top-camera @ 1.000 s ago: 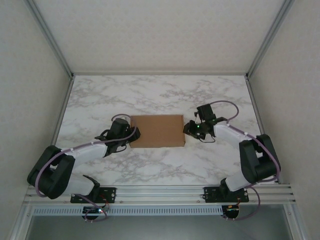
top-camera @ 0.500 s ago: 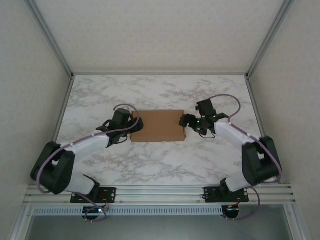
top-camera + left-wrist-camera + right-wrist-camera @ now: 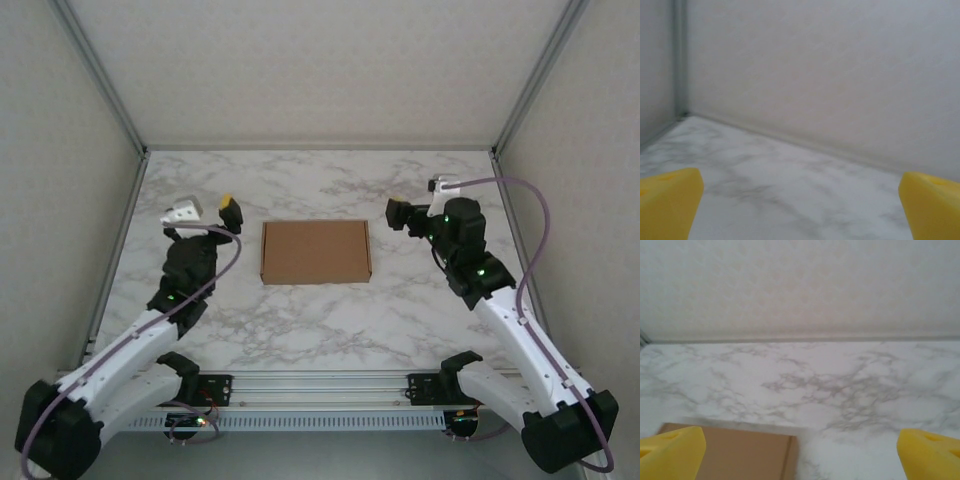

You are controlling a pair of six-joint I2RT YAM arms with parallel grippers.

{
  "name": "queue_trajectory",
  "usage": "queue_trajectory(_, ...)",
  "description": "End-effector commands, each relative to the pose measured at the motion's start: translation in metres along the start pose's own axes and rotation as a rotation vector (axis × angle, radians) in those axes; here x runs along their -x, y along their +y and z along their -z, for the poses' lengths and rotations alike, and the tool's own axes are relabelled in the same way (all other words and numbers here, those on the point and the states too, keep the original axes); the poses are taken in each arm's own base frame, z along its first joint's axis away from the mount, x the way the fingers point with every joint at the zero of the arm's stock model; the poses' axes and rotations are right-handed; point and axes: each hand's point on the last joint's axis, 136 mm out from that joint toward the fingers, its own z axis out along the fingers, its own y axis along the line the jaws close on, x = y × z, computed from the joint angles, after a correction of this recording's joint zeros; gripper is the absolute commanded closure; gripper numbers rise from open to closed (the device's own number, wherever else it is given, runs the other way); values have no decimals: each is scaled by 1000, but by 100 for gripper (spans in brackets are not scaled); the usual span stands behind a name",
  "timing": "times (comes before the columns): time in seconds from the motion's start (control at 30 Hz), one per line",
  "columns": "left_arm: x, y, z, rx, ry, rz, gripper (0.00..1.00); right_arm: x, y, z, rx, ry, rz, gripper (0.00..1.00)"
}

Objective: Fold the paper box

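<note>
Since earlier frame: both arms withdrawn from paper box (image 3: 315, 252) ends, jaws released. Box lies flat, closed, at table (image 3: 300, 330) centre, touched by nothing.
Left gripper (image 3: 206, 211): jaws wide apart, empty, left of box.
Right gripper (image 3: 398, 214): jaws wide apart, empty, right of box, slightly nearer.
Box long axis left-right, between grippers.
Bare marble on all sides; walls well apart.

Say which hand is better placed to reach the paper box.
Probably right: the right hand sits nearer the paper box, whose corner its camera sees; the left hand faces the wall.
</note>
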Motion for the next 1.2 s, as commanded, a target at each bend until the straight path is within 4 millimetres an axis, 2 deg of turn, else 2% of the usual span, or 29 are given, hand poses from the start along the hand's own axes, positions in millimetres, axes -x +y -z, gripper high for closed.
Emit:
queue_trajectory(0.0, -19, 60, -13, 230, -42, -89, 0, -15, -22, -23, -106, -67, 250, 1)
queue_trajectory(0.13, -68, 100, -24, 318, 63, -63, 0, -64, -65, -48, -220, -6, 136, 1)
queue_trajectory(0.2, -83, 113, -23, 344, 84, -38, 0, -89, -85, -57, -253, 47, 74, 1)
queue_trajectory(0.3, -85, 125, -9, 336, 11, 54, 0, -120, -114, -62, -313, 98, 37, 1)
queue_trajectory(0.4, -85, 126, -15, 317, 9, 59, 0, -135, -130, -65, -311, 85, -10, 1)
queue_trajectory(0.43, -84, 126, -18, 309, 8, 51, 0, -133, -132, -69, -302, 65, -20, 1)
queue_trajectory(0.47, -85, 126, -21, 313, 16, 41, 0, -149, -131, -68, -283, 84, -11, 1)
queue_trajectory(0.5, -85, 125, -23, 304, 21, 21, 0, -151, -129, -69, -263, 63, 5, 1)
queue_trajectory(0.6, -85, 102, -26, 159, 0, -74, 0, -162, -124, -71, -210, 15, 16, 1)
queue_trajectory(0.63, -89, 100, -25, 132, -5, -78, 0, -171, -122, -71, -192, 5, 23, 1)
queue_trajectory(0.67, -94, 97, -25, 107, -3, -89, 0, -169, -120, -72, -179, -29, 30, 1)
queue_trajectory(0.73, -101, 91, -29, 63, 13, -100, 0, -173, -117, -77, -156, 31, 36, 1)
queue_trajectory(0.83, -111, 93, -44, 47, 73, -82, 0, -174, -124, -91, -182, 104, 15, 1)
queue_trajectory(0.9, -114, 97, -51, 26, 100, -51, 0, -175, -128, -91, -188, 106, 0, 1)
queue_trajectory(1.17, -114, 98, -52, 22, 103, -46, 0, -175, -127, -91, -187, 110, 1, 1)
